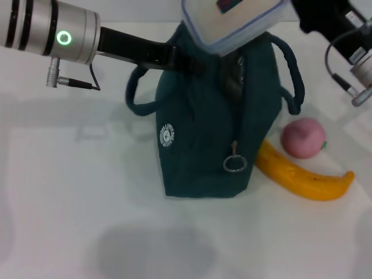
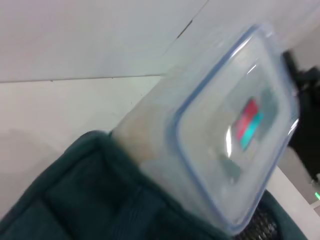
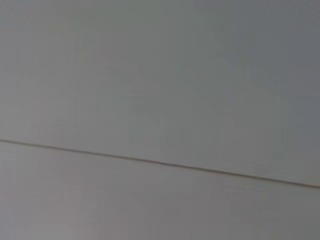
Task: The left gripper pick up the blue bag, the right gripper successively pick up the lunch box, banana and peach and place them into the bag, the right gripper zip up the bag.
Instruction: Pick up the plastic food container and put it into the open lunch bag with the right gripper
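Note:
The blue bag [image 1: 197,145] stands upright in the middle of the white table. My left gripper [image 1: 189,61] is shut on its top rim from the left and keeps the mouth open. The lunch box [image 1: 232,20], clear with a blue-rimmed lid, tilts over the mouth, and in the left wrist view the lunch box [image 2: 230,130] has its lower end still above the bag [image 2: 75,200]. My right gripper [image 1: 293,11] holds the box's far end at the top right, largely cut off by the frame. The pink peach [image 1: 303,138] and yellow banana [image 1: 302,177] lie right of the bag.
The bag's zip pull ring [image 1: 235,164] hangs down its front right edge. Two handle loops stick out, one at the left [image 1: 135,93] and one at the right [image 1: 293,75]. The right wrist view shows only a plain pale surface with a thin seam.

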